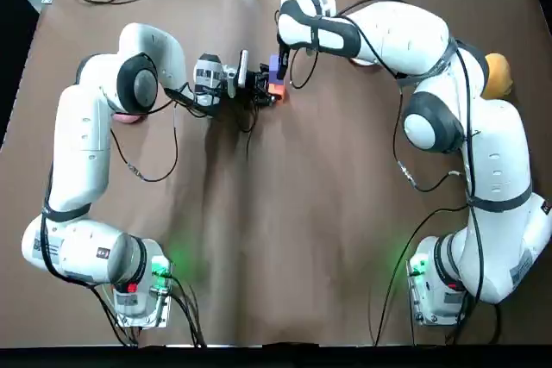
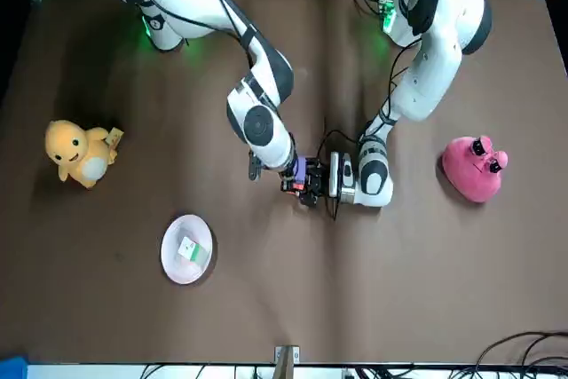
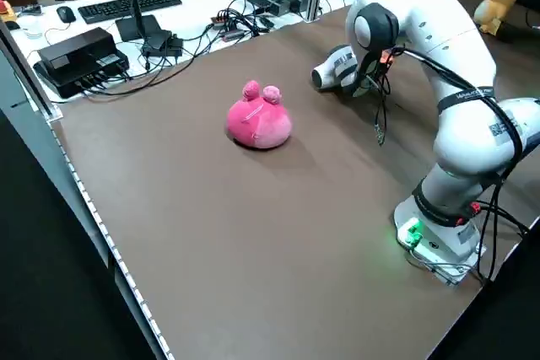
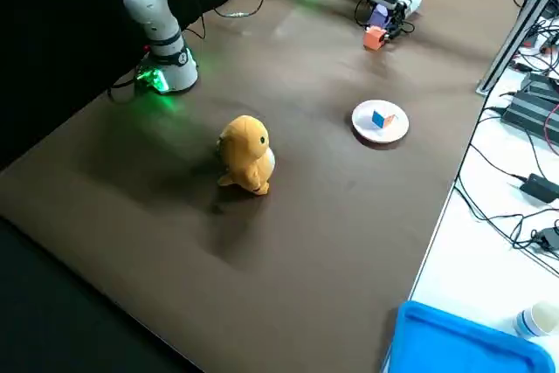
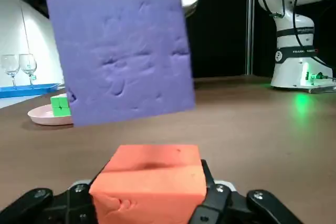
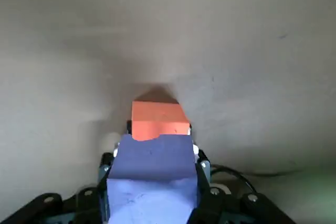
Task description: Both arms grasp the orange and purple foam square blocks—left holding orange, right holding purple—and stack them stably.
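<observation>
Heading right from the pink plush toy [image 1: 128,117]: the left gripper [image 1: 266,90] sits well clear of the toy, with its fingers clamped on the orange block [image 5: 149,182]. The right gripper [image 6: 153,174] is pinching the purple block [image 5: 123,51] just above the orange one, a bit tilted. Both grabs look done to me, so what's left is seating purple flat and letting go.

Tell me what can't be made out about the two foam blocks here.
- Left side view: both blocks hidden behind the left arm.
- Right wrist view: the purple block covers much of the orange block.
- Right side view: blocks too small to tell whether they touch.
</observation>
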{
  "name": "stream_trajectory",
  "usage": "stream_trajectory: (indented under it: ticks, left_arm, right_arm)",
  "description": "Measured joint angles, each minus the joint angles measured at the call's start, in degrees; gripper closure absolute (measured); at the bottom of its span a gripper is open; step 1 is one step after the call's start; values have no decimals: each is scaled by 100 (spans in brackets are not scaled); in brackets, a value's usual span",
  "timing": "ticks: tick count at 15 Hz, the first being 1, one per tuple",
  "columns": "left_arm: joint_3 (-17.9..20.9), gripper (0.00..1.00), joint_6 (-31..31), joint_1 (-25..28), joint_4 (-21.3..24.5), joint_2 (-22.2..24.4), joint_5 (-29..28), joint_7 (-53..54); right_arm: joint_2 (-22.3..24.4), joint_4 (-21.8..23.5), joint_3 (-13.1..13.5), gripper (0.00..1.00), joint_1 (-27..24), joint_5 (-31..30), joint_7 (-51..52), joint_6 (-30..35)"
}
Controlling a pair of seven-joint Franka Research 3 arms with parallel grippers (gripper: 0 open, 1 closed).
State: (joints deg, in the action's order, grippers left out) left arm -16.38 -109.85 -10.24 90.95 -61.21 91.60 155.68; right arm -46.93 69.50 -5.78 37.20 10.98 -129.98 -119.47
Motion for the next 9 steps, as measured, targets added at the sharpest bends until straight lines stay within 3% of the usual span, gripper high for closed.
stream_trajectory:
  ticks: [9]
  left_arm:
    - [7,36,0,-8,-6,0,0,0]
  right_arm:
    - [-183,139,-14,41,-62,-13,158,-130]
